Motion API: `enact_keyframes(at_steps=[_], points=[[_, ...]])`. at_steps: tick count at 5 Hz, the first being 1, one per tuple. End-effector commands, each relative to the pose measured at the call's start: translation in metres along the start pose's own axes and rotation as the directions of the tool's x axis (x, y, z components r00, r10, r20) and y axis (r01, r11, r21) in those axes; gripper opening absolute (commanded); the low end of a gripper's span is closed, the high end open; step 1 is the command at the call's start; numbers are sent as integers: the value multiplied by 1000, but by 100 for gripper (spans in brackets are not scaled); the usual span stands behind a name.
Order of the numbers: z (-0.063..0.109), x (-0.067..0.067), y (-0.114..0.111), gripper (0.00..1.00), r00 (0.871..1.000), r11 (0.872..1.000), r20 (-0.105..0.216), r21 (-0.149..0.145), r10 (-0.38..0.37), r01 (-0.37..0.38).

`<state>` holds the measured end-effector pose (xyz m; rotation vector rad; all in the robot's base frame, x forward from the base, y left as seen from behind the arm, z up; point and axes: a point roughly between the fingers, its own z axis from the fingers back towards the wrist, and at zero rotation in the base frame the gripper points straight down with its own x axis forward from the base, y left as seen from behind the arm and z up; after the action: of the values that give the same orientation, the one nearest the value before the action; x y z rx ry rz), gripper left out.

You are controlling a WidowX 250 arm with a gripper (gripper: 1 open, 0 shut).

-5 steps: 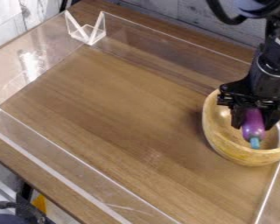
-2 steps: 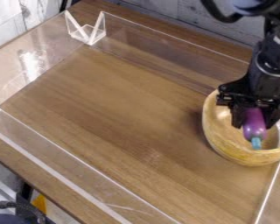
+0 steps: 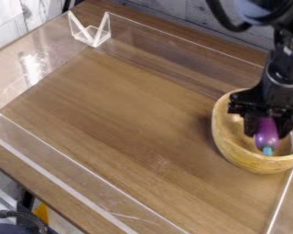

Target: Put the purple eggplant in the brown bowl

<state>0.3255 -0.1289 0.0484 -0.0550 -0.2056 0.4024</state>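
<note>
At far left, the surface (image 3: 124, 119) is wood-grained laminate in a medium brown, matte with faint streaks, bordered by a low clear plastic wall (image 3: 63, 187) with glossy edges. A small clear plastic bracket (image 3: 91, 27), angular in shape, stands at the upper left corner. At right sits the brown bowl (image 3: 234, 151), round, light wood, thick-rimmed, with visible grain. Above it hangs the black arm, its fingers (image 3: 269, 123) pointing steeply down into the bowl and clamped on the purple eggplant (image 3: 266, 133). The eggplant is small, elongated and glossy purple, held upright inside the bowl, with a teal-green cap at its lower end. Whether that end touches the bowl's floor cannot be told.
</note>
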Motion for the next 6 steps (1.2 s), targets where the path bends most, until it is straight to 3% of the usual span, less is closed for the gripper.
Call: enact_keyframes(at_steps=[1, 3, 5, 6], points=[[8, 13, -5, 0, 999, 999, 35, -47, -22, 24], [5, 24, -3, 0, 998, 999, 47, -40, 30, -28], [18, 31, -8, 0, 995, 996, 56, -35, 88, -86], [12, 40, -9, 0, 993, 994, 60, -37, 101, -99]])
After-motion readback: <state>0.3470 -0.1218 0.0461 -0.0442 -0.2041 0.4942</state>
